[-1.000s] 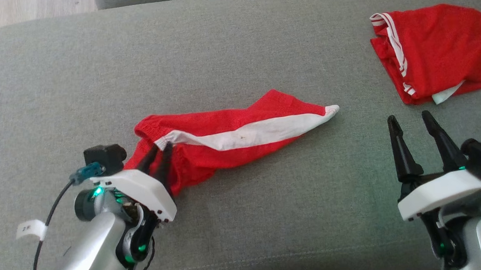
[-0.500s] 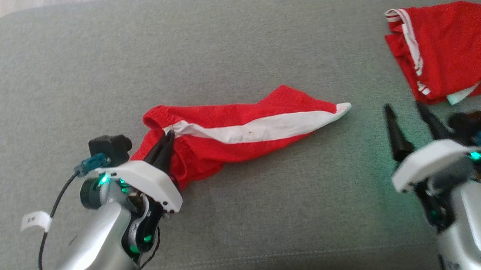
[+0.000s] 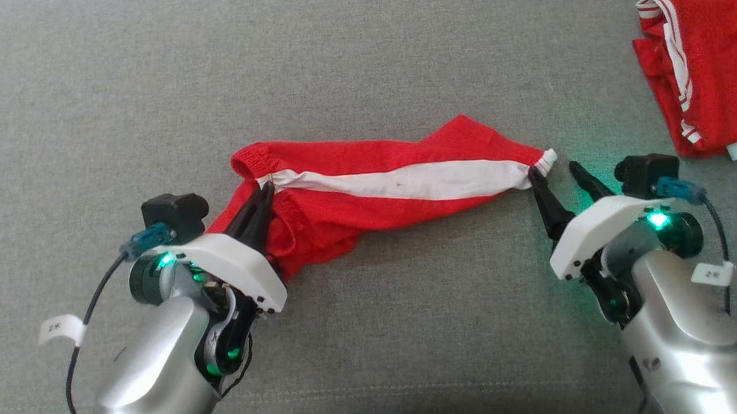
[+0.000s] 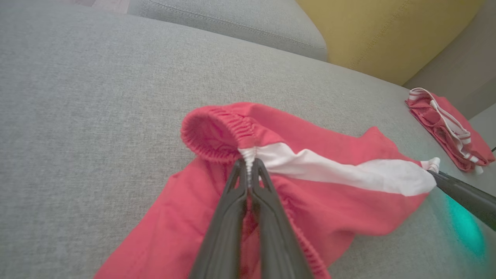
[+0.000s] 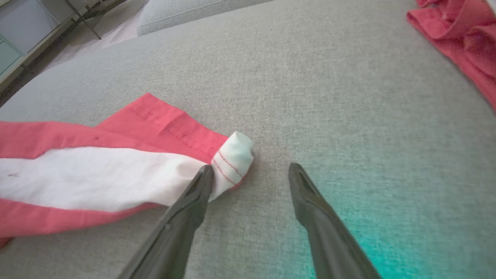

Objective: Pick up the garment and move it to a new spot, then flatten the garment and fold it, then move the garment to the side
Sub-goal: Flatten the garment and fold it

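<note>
A: Where is the garment [image 3: 399, 183] laid?
B: Across the grey cushion [image 3: 360, 56]; its waistband [image 4: 217, 133] is pinched by the left hand [image 3: 265, 190].
A: The right hand [image 3: 554, 169]?
B: Held wide, one finger touching the hem [image 5: 234, 159].

You have bare grey fabric cushion [image 3: 361, 62] beyond and before the long red-and-white shorts [image 3: 405, 183]; a crumpled red striped garment [image 3: 721, 68] blocks your far right.

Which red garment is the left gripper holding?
The centre garment with one broad white band; left gripper pinches its waistband. The thin-striped garment lies apart at the right.
</note>
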{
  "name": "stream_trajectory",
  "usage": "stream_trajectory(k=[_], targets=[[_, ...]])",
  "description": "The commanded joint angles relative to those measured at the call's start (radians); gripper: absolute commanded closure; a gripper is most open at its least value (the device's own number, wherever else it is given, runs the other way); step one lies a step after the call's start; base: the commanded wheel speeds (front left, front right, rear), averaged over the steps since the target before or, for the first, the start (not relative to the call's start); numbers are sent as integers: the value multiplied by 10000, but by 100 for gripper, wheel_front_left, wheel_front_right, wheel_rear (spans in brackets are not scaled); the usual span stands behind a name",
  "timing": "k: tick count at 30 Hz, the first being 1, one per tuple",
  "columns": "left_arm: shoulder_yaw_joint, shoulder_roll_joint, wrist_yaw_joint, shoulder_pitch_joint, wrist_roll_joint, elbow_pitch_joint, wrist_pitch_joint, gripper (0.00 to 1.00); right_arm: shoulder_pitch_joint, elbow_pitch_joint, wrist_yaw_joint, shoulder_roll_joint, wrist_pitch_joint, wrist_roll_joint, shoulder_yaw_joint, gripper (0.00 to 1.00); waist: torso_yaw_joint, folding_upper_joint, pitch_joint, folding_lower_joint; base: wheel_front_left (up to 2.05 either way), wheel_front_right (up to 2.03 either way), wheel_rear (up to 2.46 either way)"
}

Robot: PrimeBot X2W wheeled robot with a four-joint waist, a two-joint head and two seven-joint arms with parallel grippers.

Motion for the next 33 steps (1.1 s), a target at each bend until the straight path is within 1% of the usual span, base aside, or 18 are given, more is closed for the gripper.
stream_trajectory(k=[1,2,7,10,13,16,19,20,23,26,29,33], targets=[[341,206,-40,-532,95,-207,-137,100,-388,-126,-9,-27,-141,171,325,98,-19,0,34,0,0,0,0],[341,202,-43,-541,96,-197,-166,100,-464,-3,-9,-55,-207,251,412,100,-21,0,48,0,0,0,0],[314,296,-20,-629,322,-281,-511,100,-681,113,-9,-265,-891,524,775,100,-49,0,-2,0,0,0,0],[288,435,44,-666,519,-638,-679,100,-650,-197,-9,-437,-1327,651,848,100,-72,0,-195,0,0,0,0],[297,729,154,-699,696,-1278,-635,100,-561,-884,-9,-684,-1609,717,815,100,-120,0,-468,0,0,0,0],[337,1172,289,-749,829,-2091,-319,100,-443,-1904,-9,-972,-1612,655,469,100,-186,0,-789,0,0,0,0],[449,1626,458,-841,892,-3017,111,100,-266,-3256,-9,-1165,-1331,511,0,100,-252,0,-1124,0,0,0,0],[449,1626,458,-841,892,-3017,111,100,-266,-3256,-9,-1165,-1331,511,0,100,-252,0,-1124,0,0,0,0],[610,1988,592,-1031,890,-3941,528,100,-63,-4787,-9,-1230,-842,280,-535,100,-297,0,-1452,0,0,0,0],[831,2242,780,-1264,891,-4810,822,100,141,-6380,-9,-1166,-182,-44,-1090,100,-332,0,-1782,0,0,0,0],[1007,2441,972,-1449,908,-5575,1092,100,359,-7953,-9,-944,488,-343,-1645,100,-361,0,-2089,0,0,0,0],[1168,2675,1148,-1634,935,-6408,1406,100,582,-9545,-9,-724,1332,-625,-2148,100,-437,0,-2469,0,0,0,0]])
